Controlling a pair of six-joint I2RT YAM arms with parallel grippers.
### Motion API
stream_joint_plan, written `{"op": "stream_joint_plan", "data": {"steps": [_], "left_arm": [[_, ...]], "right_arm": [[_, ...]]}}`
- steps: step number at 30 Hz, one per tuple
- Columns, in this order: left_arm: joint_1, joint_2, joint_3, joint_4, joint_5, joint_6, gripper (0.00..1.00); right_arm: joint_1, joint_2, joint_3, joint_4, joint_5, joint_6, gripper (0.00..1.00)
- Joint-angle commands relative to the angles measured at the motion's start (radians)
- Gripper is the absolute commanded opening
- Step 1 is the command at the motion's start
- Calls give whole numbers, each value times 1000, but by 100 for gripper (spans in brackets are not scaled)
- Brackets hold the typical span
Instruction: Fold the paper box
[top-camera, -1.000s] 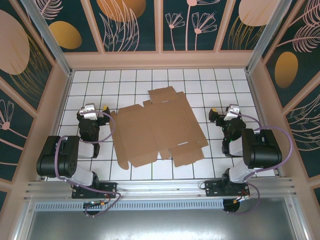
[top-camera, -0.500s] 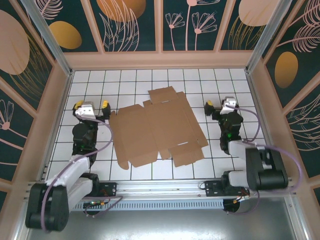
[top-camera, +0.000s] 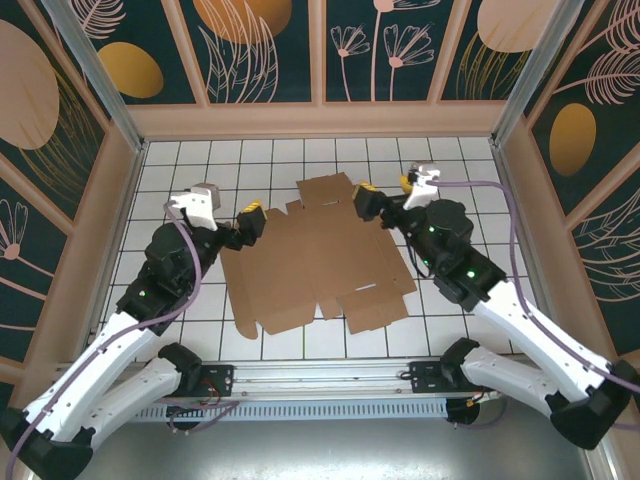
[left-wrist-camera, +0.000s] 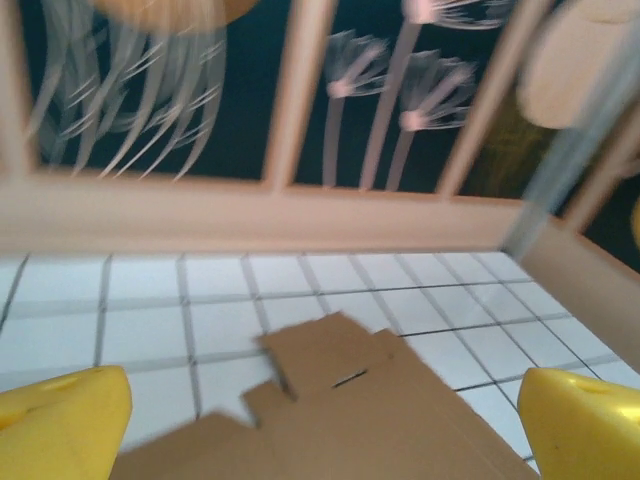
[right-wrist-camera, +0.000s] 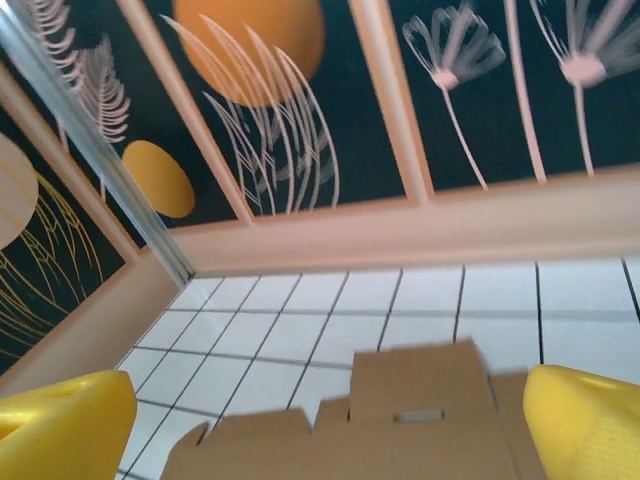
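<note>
near rail: aluminium rail (top-camera: 320, 375) at 6 o'clock, both arm bases bolted on it
table: white gridded table (top-camera: 180, 170), walled on three sides
paper box: paper box (top-camera: 315, 265) lies as a flat, unfolded brown cardboard sheet at table centre, skewed a bit; flaps and tabs spread at its 6 o'clock end, and a smaller slotted tab sticks out at 12 o'clock
left arm: reaches from 7 o'clock up and inward toward the sheet's 10 o'clock edge
left gripper: left gripper (top-camera: 225, 220) is spread wide and holds nothing; it hovers well above the sheet's 10 o'clock edge, not touching the cardboard
left wrist view: yellow fingertips (left-wrist-camera: 62, 420) at both lower corners, well apart; the sheet and its slotted tab lie ahead between them
right arm: reaches from 5 o'clock up and inward toward the sheet's 1 o'clock corner
right gripper: right gripper (top-camera: 385, 193) is spread wide and holds nothing; it hovers well above the slotted tab, not touching it
right wrist view: yellow pads (right-wrist-camera: 585, 420) far apart, slotted tab ahead between them
far wall: dark floral panels (top-camera: 260, 50) at 12 o'clock
</note>
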Motion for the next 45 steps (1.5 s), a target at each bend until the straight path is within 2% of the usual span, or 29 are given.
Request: {"op": "stream_joint_plan", "data": {"steps": [1,2,3,6,8,11,12,14,16,18,22,25,28,30,34,40,44,45], "left_arm": [[1,-36,-81,-301,-242,-282,99],[1,-49,-116,-258,-162,-262,99],[1,-50,-137,-212,-73,-265,99],[1,35,-156,-161,72,-360,99],[-1,135,-181,-99,207,-405,99],[-4,249,-242,20,316,-466,84],[-5,260,-267,69,340,-477,76],[-5,275,-292,122,368,-498,47],[-6,301,-299,158,408,-495,24],[-6,348,-315,196,464,-500,0],[-11,482,-309,201,528,-501,0],[-11,538,-290,183,492,-484,0],[-11,587,-246,141,404,-483,0],[-10,643,-191,116,373,-452,0],[-10,773,-75,108,386,-390,0],[5,1012,122,24,390,-319,0],[11,1085,203,-8,386,-279,0],[12,1091,218,-21,385,-272,0]], "right_arm": [[-170,-77,-53,-237,-206,196,99],[-228,-67,-60,-286,-294,216,99],[-244,-62,-70,-325,-319,222,99],[-192,-88,-173,-346,-235,289,99],[-176,-62,-222,-368,-273,278,99],[-163,31,-266,-399,-307,290,99],[-157,62,-283,-393,-313,304,99],[-143,105,-307,-386,-278,331,99],[-138,136,-324,-397,-205,362,99],[-138,158,-345,-381,-187,371,99],[-132,166,-400,-278,-262,401,99],[-129,200,-408,-289,-237,378,99],[-126,210,-422,-269,-258,374,99],[-126,203,-443,-231,-318,384,99],[-95,205,-479,-173,-418,411,99],[-41,139,-539,-70,-556,470,99],[-43,43,-560,-82,-573,463,99],[-48,22,-554,-125,-529,467,98]]}}
